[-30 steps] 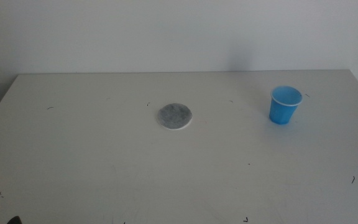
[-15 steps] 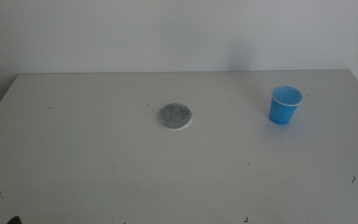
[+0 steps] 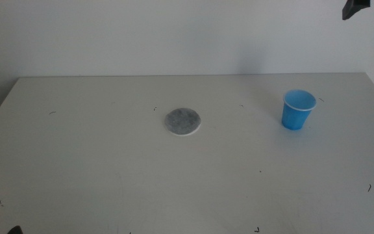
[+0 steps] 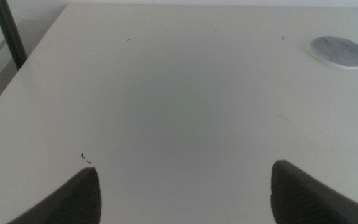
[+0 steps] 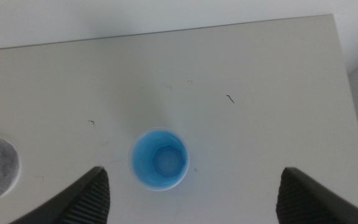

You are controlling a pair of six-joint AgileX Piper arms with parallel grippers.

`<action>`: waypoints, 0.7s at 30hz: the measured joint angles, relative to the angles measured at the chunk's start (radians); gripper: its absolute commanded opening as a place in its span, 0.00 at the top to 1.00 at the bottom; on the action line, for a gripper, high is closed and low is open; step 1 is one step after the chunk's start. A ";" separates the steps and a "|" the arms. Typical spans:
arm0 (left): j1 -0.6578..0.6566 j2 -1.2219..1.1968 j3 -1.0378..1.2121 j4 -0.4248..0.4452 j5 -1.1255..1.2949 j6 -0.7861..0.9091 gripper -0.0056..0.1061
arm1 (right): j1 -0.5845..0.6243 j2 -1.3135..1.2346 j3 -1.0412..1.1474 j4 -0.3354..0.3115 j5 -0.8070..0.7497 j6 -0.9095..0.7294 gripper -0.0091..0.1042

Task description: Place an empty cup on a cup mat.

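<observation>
Right gripper (image 5: 191, 196) hangs wide open high above the upright blue cup (image 3: 298, 110), well apart from the grey cup mat (image 3: 183, 121); an off-centre descent could tip it; left gripper (image 4: 185, 193) waits, wide.

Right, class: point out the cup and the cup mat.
cup (image 3: 298, 110), middle view, on its blue outer wall.
cup mat (image 3: 183, 121), middle view, on the middle of its grey top.

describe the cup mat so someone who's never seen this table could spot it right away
On the pale table, look near the middle, well to the left of the upright blue cup. The cup mat lies flat there with nothing on it, a small round disc. Its mottled grey top and thin white edge set it apart.
</observation>
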 measured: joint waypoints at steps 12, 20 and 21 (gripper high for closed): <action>0.000 0.000 0.000 0.000 0.000 0.000 0.01 | 0.002 0.227 -0.054 0.012 0.001 0.000 0.30; 0.000 0.000 0.000 0.000 0.000 0.000 0.01 | 0.012 0.311 -0.050 0.026 -0.002 -0.001 0.36; 0.000 0.000 0.000 0.000 0.000 0.000 0.01 | 0.015 0.313 -0.044 0.026 -0.003 -0.003 0.38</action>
